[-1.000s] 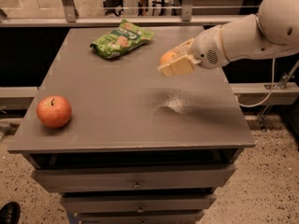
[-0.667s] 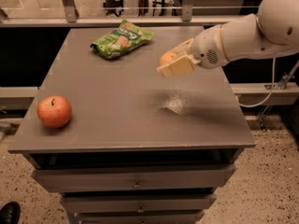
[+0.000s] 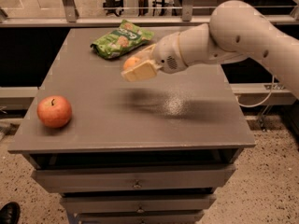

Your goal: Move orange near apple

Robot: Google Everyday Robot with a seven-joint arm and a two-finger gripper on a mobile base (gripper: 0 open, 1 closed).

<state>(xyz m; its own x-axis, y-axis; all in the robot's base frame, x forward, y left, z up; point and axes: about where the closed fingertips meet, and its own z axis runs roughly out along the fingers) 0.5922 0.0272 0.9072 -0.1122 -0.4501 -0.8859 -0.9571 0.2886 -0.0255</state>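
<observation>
The apple [image 3: 54,111], red-orange with a stem, sits on the grey table [image 3: 140,125] near its front left corner. My gripper [image 3: 137,67] hangs above the middle of the table, shut on the small orange [image 3: 131,61], which shows between the pale fingers [image 3: 142,71]. The orange is held clear of the table top, well to the right of and behind the apple. The white arm reaches in from the upper right.
A green snack bag [image 3: 121,39] lies at the back of the table, just behind the gripper. The table has drawers below its front edge. A railing runs behind it. A dark shoe [image 3: 8,213] shows on the floor at bottom left.
My gripper has moved left across the table with the orange in it, from the right side to about the middle. The apple and the bag have not moved.
</observation>
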